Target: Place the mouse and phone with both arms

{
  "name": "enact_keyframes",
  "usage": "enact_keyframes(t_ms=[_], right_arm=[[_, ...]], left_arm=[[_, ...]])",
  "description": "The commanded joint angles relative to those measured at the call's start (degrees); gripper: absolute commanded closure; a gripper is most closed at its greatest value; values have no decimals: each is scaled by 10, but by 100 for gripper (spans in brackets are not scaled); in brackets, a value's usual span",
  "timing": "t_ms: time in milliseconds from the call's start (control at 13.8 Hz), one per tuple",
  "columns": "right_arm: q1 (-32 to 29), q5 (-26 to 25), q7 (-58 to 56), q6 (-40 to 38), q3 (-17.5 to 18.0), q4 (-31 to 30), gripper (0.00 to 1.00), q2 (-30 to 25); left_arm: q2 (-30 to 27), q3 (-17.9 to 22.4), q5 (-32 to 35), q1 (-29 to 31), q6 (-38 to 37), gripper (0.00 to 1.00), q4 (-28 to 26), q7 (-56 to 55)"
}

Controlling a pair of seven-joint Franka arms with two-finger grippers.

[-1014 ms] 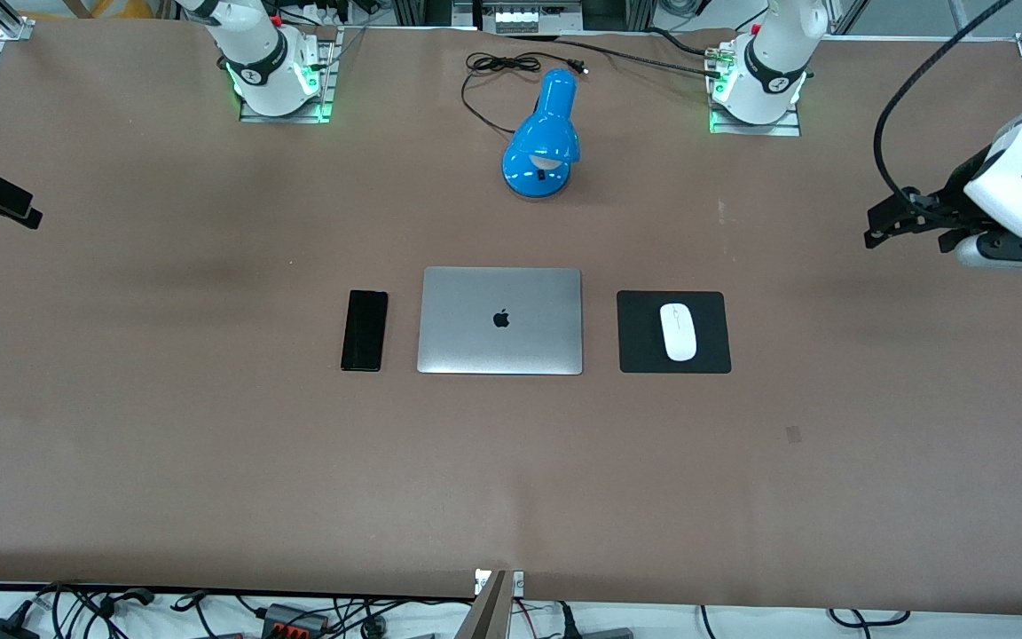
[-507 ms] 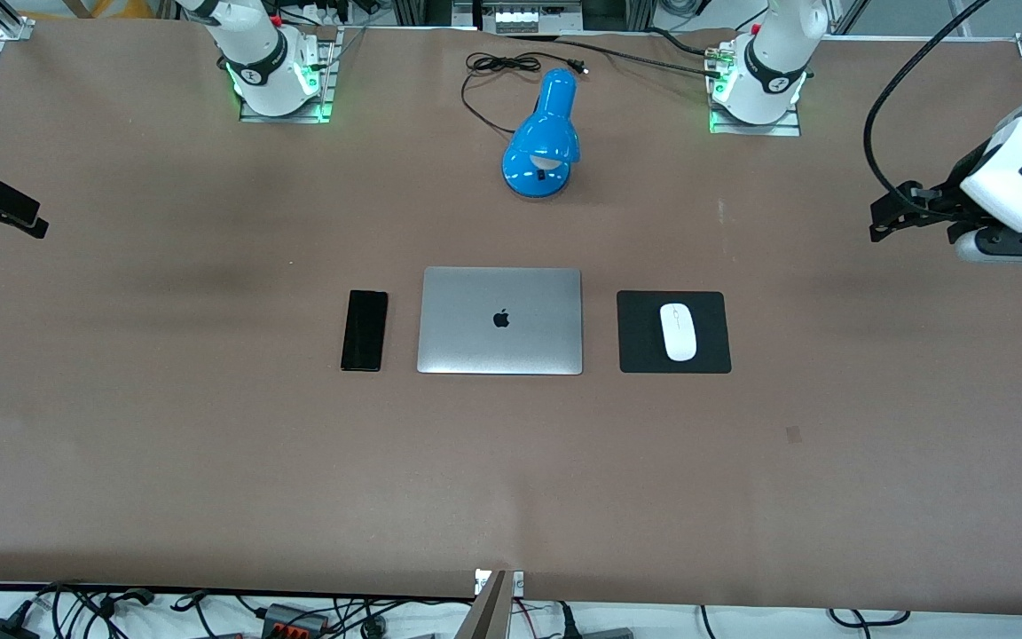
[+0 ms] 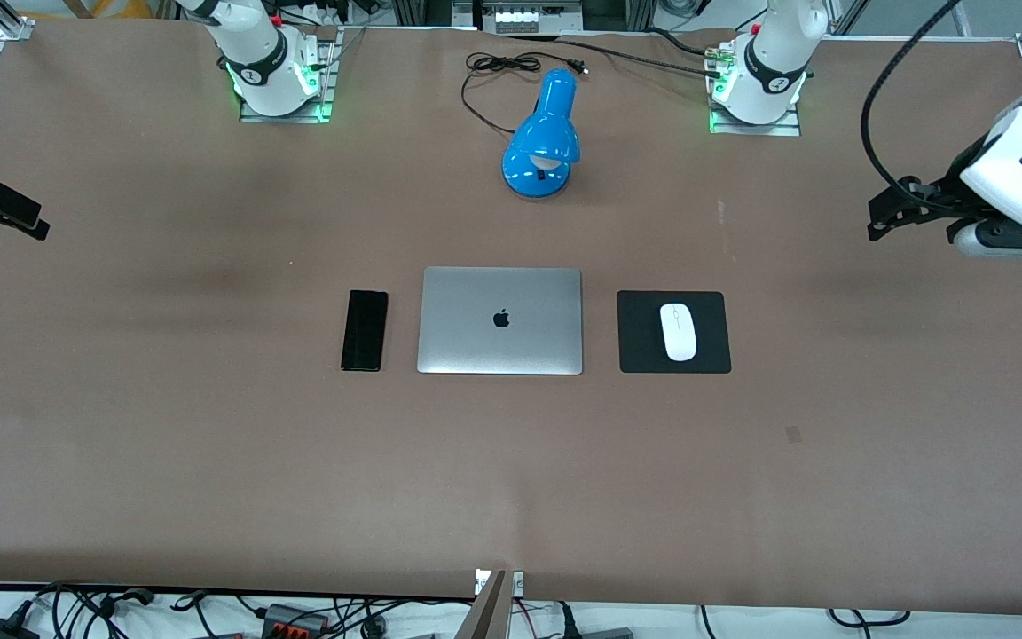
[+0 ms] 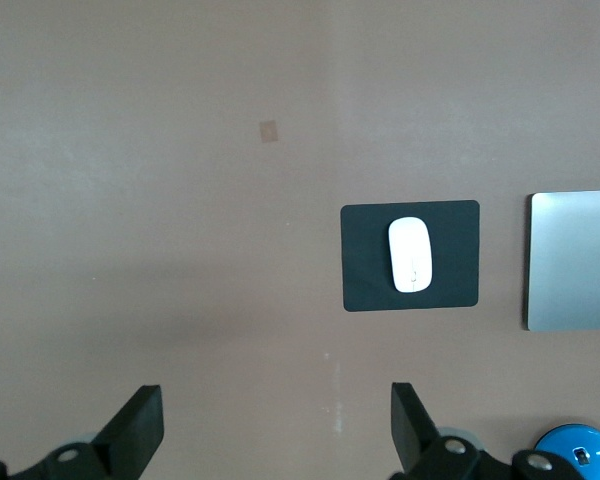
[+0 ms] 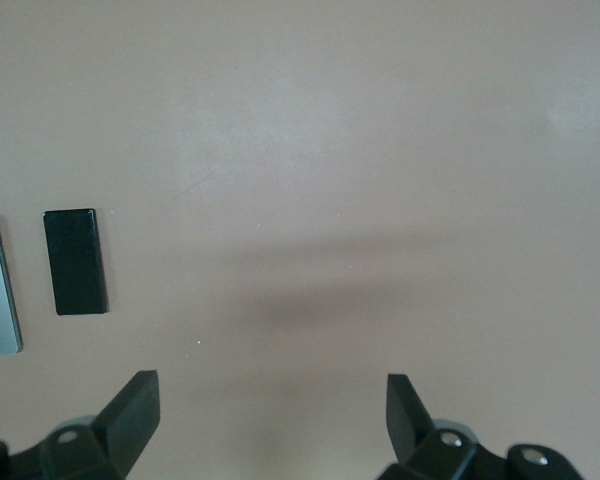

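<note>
- Both end effectors hang empty over bare counter, well away from the task's things. The left end effector [image 3: 885,216] is over the counter's left-arm end, and its wrist view shows the two fingers [image 4: 135,428] spread wide with nothing between them.
- At the right-arm end, the right end effector [image 3: 10,216] is only partly inside the front view, so its pose is hard to judge there; its own wrist view shows its fingers [image 5: 132,408] likewise parted and empty.
- Over the last second the left end effector has drifted slightly upward in the front view, toward the edge of the counter, and the right one has shifted a little too. Neither has come closer to the objects.
- Resting on the black pad [image 3: 711,355], the mouse [image 3: 678,332] lies beside the closed laptop [image 3: 500,320] toward the left arm's end. It has not moved across the three front pictures.
- Flat on the counter [image 3: 209,461], the phone [image 3: 364,330] lies just beside the laptop toward the right arm's end, also unmoved.
- A blue lamp [image 3: 542,133] stands farther from the front camera than the laptop.
- Judged from this layout, mouse and phone already flank the laptop neatly, and the empty end effectors well away from them suggest the placing is done.
</note>
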Motion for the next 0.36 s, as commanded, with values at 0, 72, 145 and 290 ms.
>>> enact_keyframes(t_ms=[0, 72, 145, 290], right_arm=[[-8, 9, -10, 2, 6, 3, 0, 1], [-7, 10, -10, -1, 6, 3, 0, 1], [-8, 9, -10, -1, 6, 3, 0, 1], [-8, 9, -10, -1, 6, 3, 0, 1]], left_arm=[[-10, 24, -3, -20, 1, 0, -9, -2], [-7, 23, -3, -18, 1, 0, -8, 2], [-3, 22, -2, -18, 1, 0, -3, 2], [-2, 22, -2, -18, 0, 0, -1, 4]])
